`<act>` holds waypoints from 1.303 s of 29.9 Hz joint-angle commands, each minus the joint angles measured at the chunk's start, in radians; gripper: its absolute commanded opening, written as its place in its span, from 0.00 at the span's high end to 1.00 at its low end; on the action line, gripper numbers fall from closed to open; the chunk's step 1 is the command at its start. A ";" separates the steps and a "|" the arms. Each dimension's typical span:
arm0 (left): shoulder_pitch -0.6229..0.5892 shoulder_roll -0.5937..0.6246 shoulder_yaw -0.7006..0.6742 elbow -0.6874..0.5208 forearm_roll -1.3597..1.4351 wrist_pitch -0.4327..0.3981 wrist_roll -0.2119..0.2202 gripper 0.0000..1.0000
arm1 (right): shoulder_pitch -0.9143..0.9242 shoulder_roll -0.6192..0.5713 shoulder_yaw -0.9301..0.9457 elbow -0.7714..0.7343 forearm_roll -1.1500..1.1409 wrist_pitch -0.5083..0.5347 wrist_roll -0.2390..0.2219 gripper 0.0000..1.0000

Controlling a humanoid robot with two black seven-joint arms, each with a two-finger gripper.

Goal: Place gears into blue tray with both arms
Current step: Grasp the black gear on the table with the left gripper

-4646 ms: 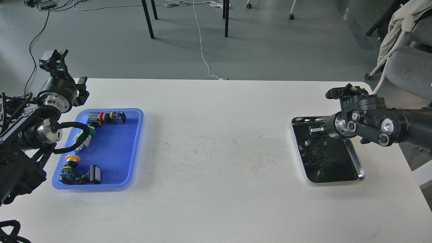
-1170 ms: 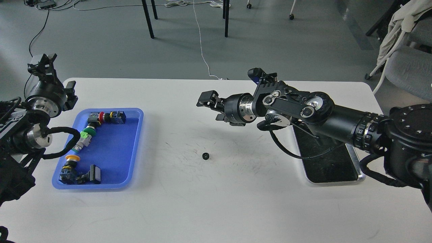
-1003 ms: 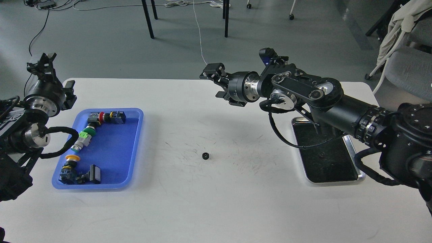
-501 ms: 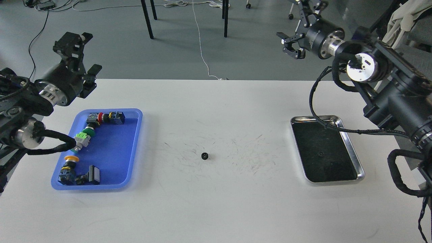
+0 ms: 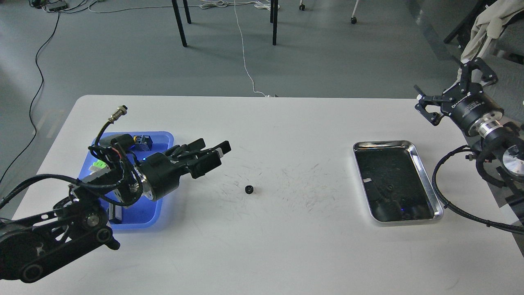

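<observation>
One gear [image 5: 249, 189], a tiny black toothed wheel, lies alone on the white table near its middle. The blue tray [image 5: 164, 139] sits at the left, and my left arm covers most of it. My left gripper [image 5: 216, 152] reaches out past the tray's right rim and points right and slightly up, a short way up and left of the gear. Its fingers are apart with nothing between them. My right gripper [image 5: 450, 91] hangs spread wide and empty at the far right edge of the table, beyond the steel tray.
A shiny steel tray [image 5: 430, 189] lies at the right, with a small dark speck [image 5: 389, 187] inside it that is too small to name. Push-button switches [image 5: 141, 140] show in the blue tray behind my left arm. Chair legs and cables are on the floor beyond the table.
My left arm has swung down over the blue tray, bringing its gripper toward the gear. My right arm has pulled back and up to the far right. The gear has come onto the table.
</observation>
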 commanded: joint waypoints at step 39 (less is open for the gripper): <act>0.028 -0.413 0.083 0.566 0.464 0.152 0.008 0.34 | -0.050 0.005 -0.031 0.004 -0.017 0.000 0.010 0.03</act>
